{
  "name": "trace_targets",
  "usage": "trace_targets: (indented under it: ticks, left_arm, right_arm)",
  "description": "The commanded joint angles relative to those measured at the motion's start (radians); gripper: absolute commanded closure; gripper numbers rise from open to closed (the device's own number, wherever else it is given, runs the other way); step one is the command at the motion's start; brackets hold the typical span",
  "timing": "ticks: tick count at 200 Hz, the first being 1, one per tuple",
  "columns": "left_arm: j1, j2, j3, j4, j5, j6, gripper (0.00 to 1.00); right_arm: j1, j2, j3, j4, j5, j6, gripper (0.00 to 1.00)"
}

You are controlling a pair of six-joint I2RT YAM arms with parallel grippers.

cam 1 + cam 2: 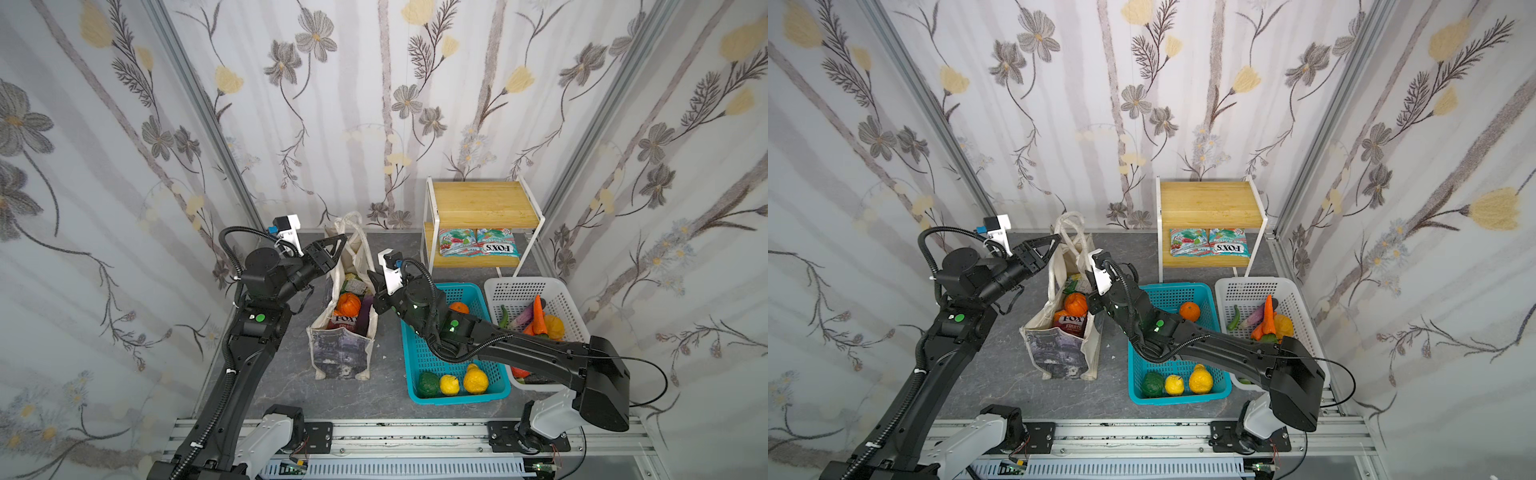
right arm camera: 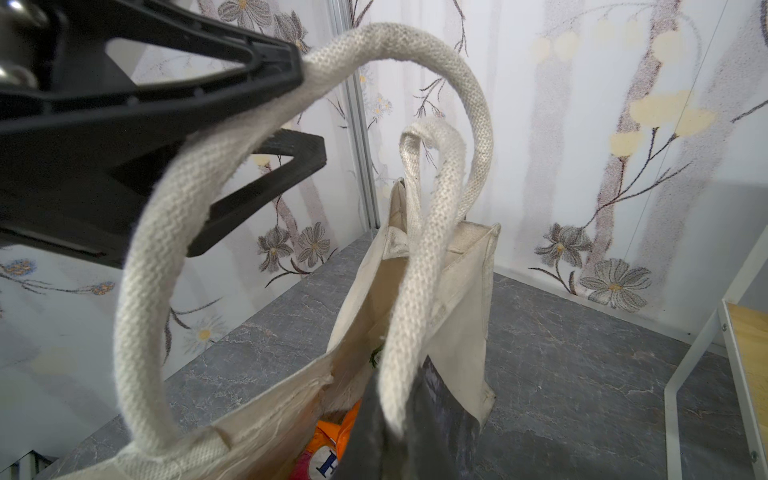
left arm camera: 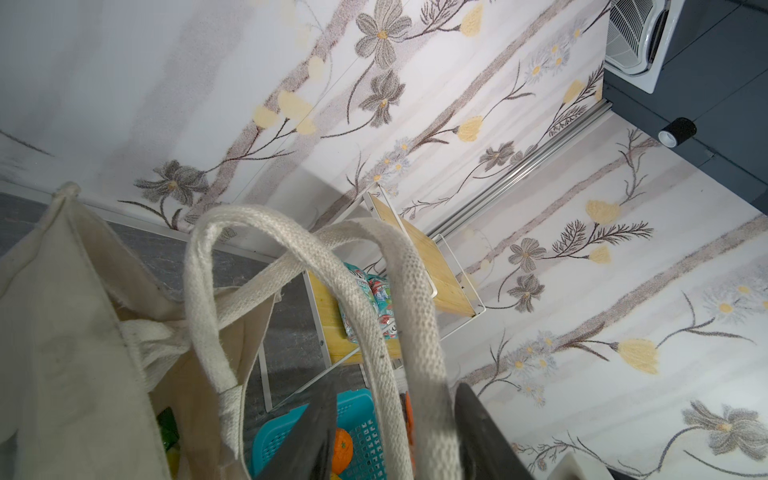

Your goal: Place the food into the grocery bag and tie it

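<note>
Left claw open, handle loose between jaws. Right claw clamped on other handle. Bag below looks soft, loaded; take handles mid-loop.

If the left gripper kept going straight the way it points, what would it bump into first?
Probably the cream bag handle, looped right at the left gripper's open fingers; beyond it, depth is unclear.

Cream grocery bag, teal basket, white basket
</note>
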Motion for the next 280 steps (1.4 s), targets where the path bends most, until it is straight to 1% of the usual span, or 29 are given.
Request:
trace_targets:
  ticks: [1,15,25,28,57,73,82,90,104,124,138,155,170,173,181,185,196,211,232,244,252,273,280]
  left_arm:
    - [-0.001,-0.009,0.024,0.003,-0.036,0.022,0.36]
    - [-0.002,0.001,0.04,0.005,-0.028,0.021,0.22]
    - [-0.003,0.009,0.049,0.005,-0.022,0.02,0.04]
    - [-0.002,0.011,0.051,0.005,-0.024,0.02,0.01]
    - [-0.002,0.014,0.056,0.005,-0.108,0.017,0.01]
    - [-0.008,0.033,0.048,0.012,-0.141,-0.06,0.0]
    - [-0.026,0.042,0.034,0.032,-0.162,-0.091,0.0]
    - [-0.04,0.042,0.007,0.088,-0.172,-0.112,0.0]
    - [-0.068,0.045,-0.039,0.193,-0.191,-0.192,0.0]
    - [-0.125,0.111,0.003,0.22,-0.192,-0.231,0.0]
    - [-0.167,0.164,0.027,0.223,-0.22,-0.247,0.0]
    - [-0.172,0.21,0.019,0.25,-0.258,-0.297,0.0]
    - [-0.173,0.25,0.032,0.267,-0.297,-0.304,0.0]
    - [-0.174,0.26,0.035,0.267,-0.304,-0.304,0.01]
    - [-0.177,0.27,0.042,0.271,-0.323,-0.308,0.05]
    - [-0.18,0.298,0.047,0.274,-0.331,-0.309,0.06]
    - [-0.183,0.328,0.054,0.298,-0.344,-0.311,0.16]
    - [-0.186,0.356,0.052,0.362,-0.335,-0.331,0.31]
    - [-0.192,0.38,0.069,0.396,-0.319,-0.331,0.65]
    - [-0.192,0.386,0.084,0.401,-0.294,-0.324,0.88]
    - [-0.193,0.384,0.088,0.402,-0.279,-0.322,0.99]
    - [-0.194,0.35,0.066,0.402,-0.27,-0.323,1.0]
    - [-0.194,0.333,0.052,0.402,-0.272,-0.326,1.0]
  right_arm:
    - [-0.002,-0.006,0.005,0.029,0.018,-0.02,1.0]
    - [-0.001,-0.003,0.007,0.036,0.018,-0.022,1.0]
    - [-0.002,0.004,0.02,0.033,0.02,-0.027,1.0]
    - [-0.002,0.006,0.023,0.03,0.021,-0.027,1.0]
    - [-0.002,0.006,0.026,0.016,0.027,-0.027,1.0]
    - [0.0,-0.014,0.004,0.02,0.022,-0.022,1.0]
    - [0.0,-0.027,-0.013,0.03,0.016,-0.021,1.0]
    - [-0.001,-0.036,-0.025,0.037,0.011,-0.022,1.0]
    - [-0.001,-0.043,-0.041,0.046,0.001,-0.033,1.0]
    - [0.0,-0.055,-0.069,0.082,-0.025,-0.038,1.0]
    - [-0.001,-0.069,-0.09,0.109,-0.041,-0.037,1.0]
    - [0.0,-0.08,-0.108,0.119,-0.052,-0.042,1.0]
    - [0.001,-0.08,-0.128,0.12,-0.047,-0.045,1.0]
    - [0.0,-0.108,-0.134,0.123,-0.047,-0.046,1.0]
    - [-0.001,-0.12,-0.148,0.131,-0.047,-0.046,1.0]
    - [0.0,-0.125,-0.157,0.137,-0.046,-0.046,1.0]
    - [-0.001,-0.139,-0.177,0.151,-0.051,-0.044,1.0]
    - [-0.001,-0.149,-0.192,0.157,-0.052,-0.045,1.0]
    - [-0.002,-0.156,-0.205,0.15,-0.05,-0.046,1.0]
    - [-0.007,-0.163,-0.214,0.145,-0.069,-0.045,1.0]
    - [-0.013,-0.167,-0.219,0.144,-0.087,-0.042,1.0]
    - [-0.04,-0.179,-0.236,0.14,-0.143,-0.017,1.0]
    - [-0.054,-0.184,-0.242,0.138,-0.178,-0.005,0.93]
